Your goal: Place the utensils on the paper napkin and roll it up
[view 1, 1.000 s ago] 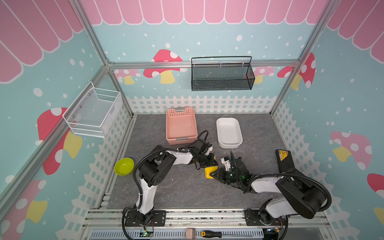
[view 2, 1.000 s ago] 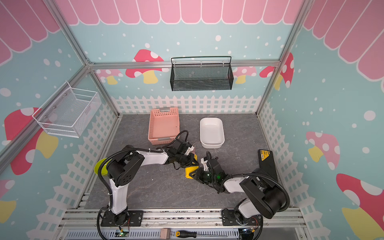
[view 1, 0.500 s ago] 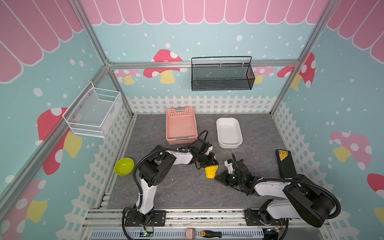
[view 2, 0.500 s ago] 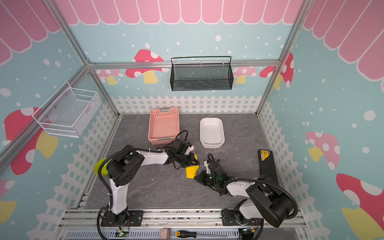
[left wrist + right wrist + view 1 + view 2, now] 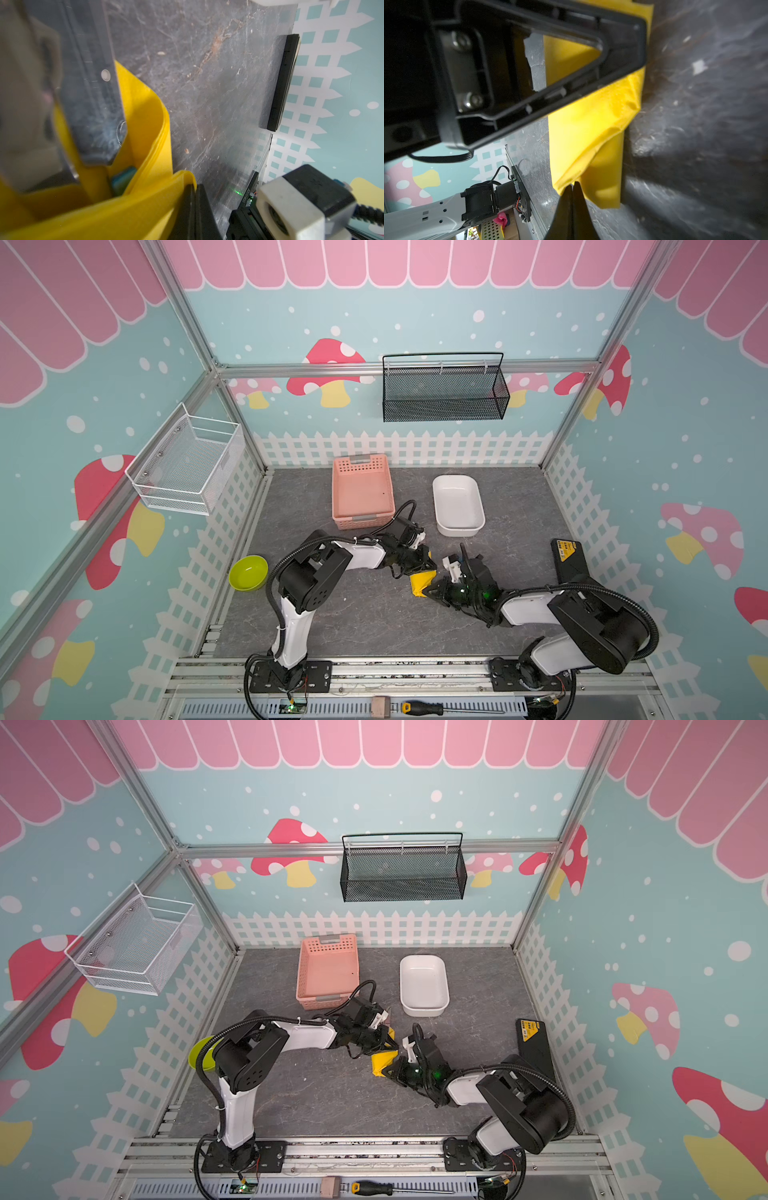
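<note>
In both top views the napkin (image 5: 422, 584) (image 5: 381, 1063) lies half rolled just in front of the pink basket (image 5: 362, 523), with the left pincer (image 5: 427, 567) at its basket end and the right pincer (image 5: 434, 593) at its far end. The left wrist view shows the left pincer closed on a fold with a teal utensil handle (image 5: 123, 176) tucked inside, and the right wrist view shows the right pincer pinched shut on a corner. Rolling is in hand; next, that corner likely needs drawing over snugly without tearing.
</note>
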